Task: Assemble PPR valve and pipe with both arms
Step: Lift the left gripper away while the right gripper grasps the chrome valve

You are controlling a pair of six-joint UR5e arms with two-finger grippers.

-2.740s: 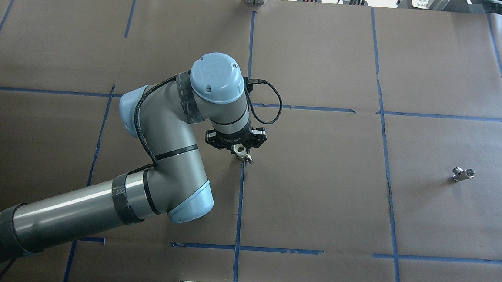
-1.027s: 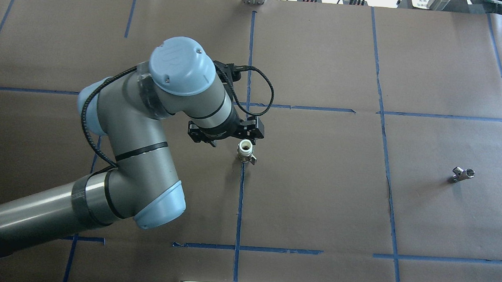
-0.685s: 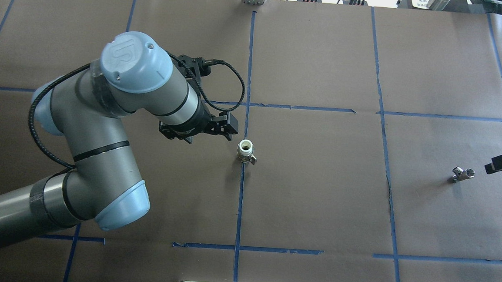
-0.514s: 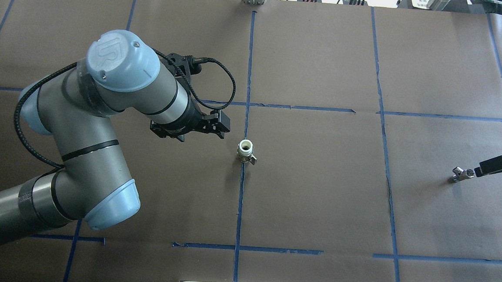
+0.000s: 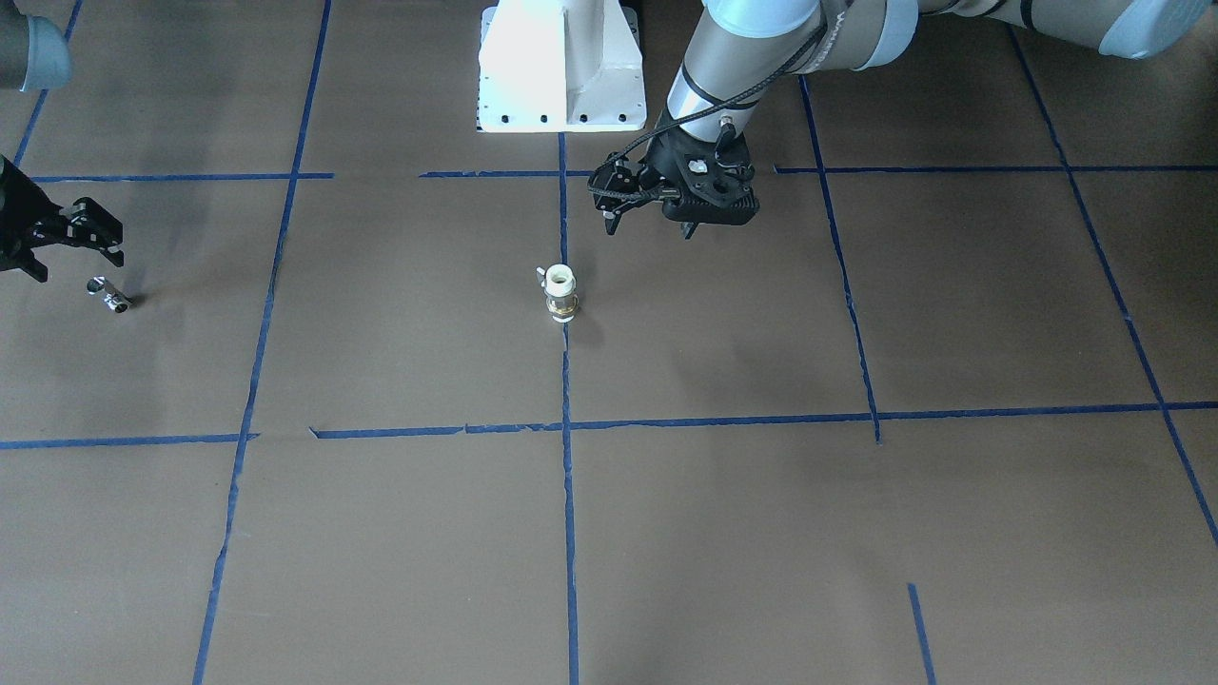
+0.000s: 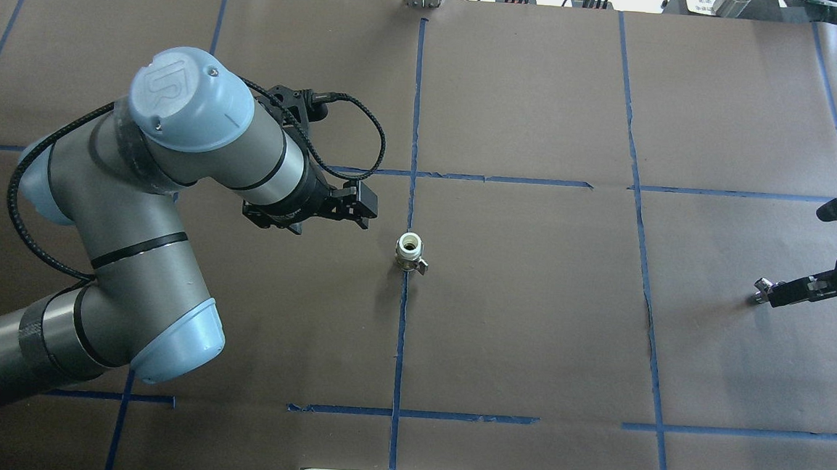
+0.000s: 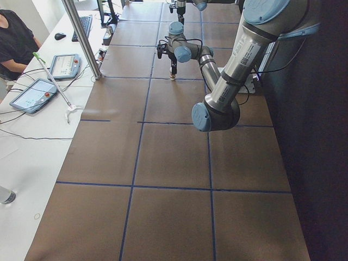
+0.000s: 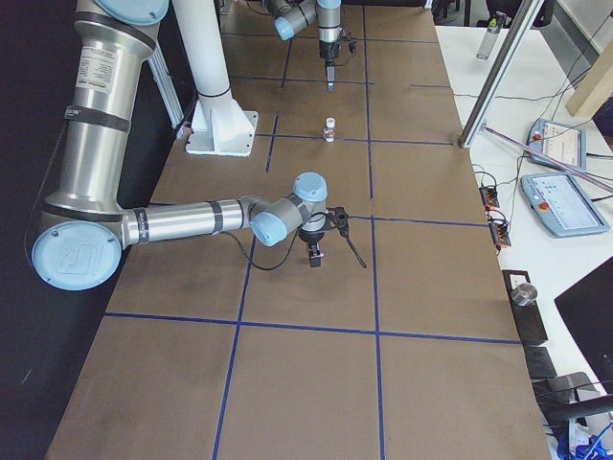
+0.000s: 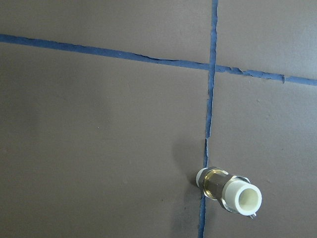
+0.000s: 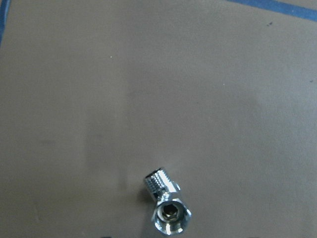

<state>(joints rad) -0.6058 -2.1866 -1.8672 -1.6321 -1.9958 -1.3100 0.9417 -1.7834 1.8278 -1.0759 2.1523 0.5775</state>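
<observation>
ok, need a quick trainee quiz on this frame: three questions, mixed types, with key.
1. True or false: the left claw is gripping the PPR valve.
2. The valve stands: A) upright on the tape line, B) on its side, C) leaning against a claw.
3. Fill in: the right claw hovers next to the ____.
Key: 1 false, it is clear of the valve; 2 A; 3 pipe.

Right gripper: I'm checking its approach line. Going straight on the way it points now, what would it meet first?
Most likely the pipe, which lies just beneath the right gripper as it points down. Depth is unclear, so it may touch slightly off-centre.
</observation>
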